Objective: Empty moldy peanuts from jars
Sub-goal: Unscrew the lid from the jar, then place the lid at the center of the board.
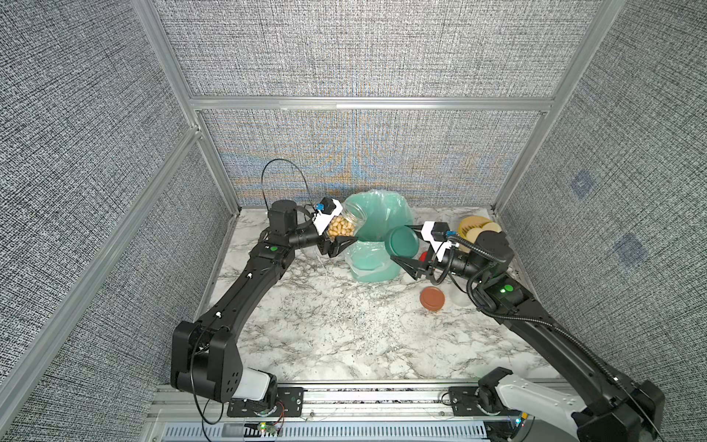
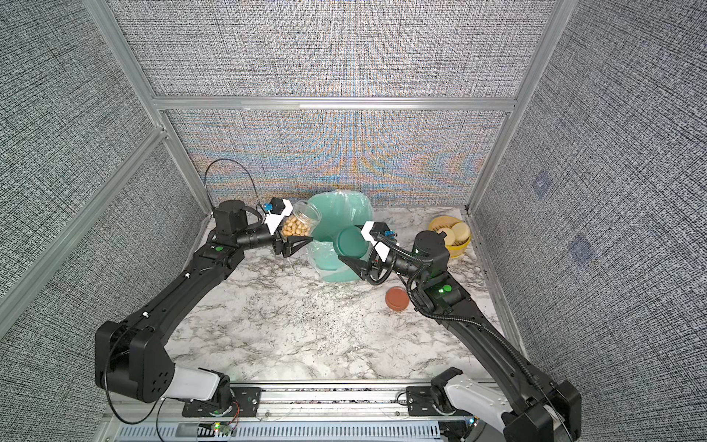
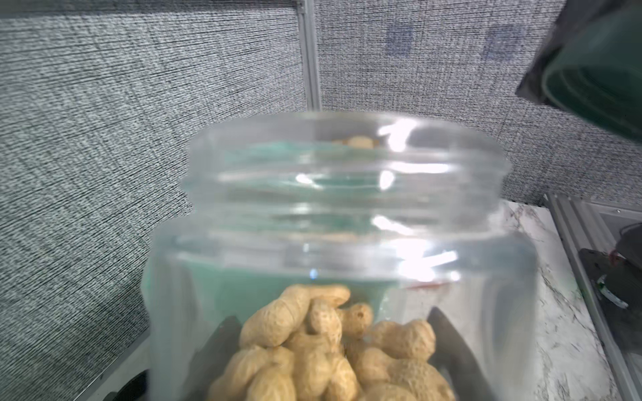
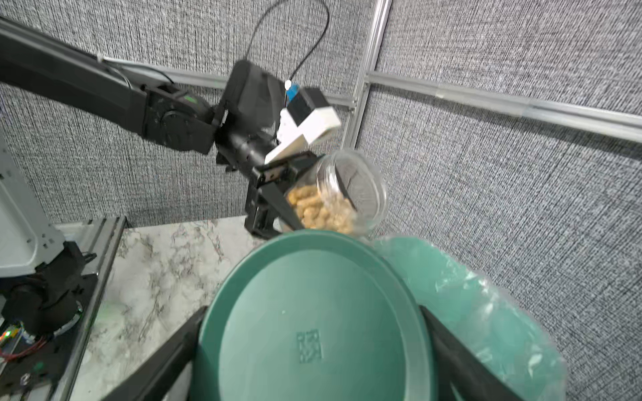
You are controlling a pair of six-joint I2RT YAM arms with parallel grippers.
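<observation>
My left gripper (image 1: 344, 229) is shut on a clear, lidless jar (image 1: 350, 220) (image 3: 340, 208). The jar hangs tilted, its mouth toward the green bag-lined bin (image 1: 382, 218) (image 4: 486, 312). Tan moldy peanuts (image 1: 339, 228) (image 3: 330, 347) lie inside the jar, and black fingers (image 3: 448, 333) show through its wall. Just right of it, my right gripper (image 1: 401, 243) is shut on a dark green lid (image 1: 402, 241) (image 4: 312, 330), held over the bin's front. In both top views a terracotta lid lies on the table near the right arm. A red lid (image 1: 424, 255) peeks out behind the right gripper.
A yellow bowl (image 1: 468, 222) (image 2: 440, 222) of cream discs sits in the back right corner. Grey fabric walls with aluminium posts close in the marble table (image 1: 325, 325) on three sides. The arm bases stand on a rail along the front edge.
</observation>
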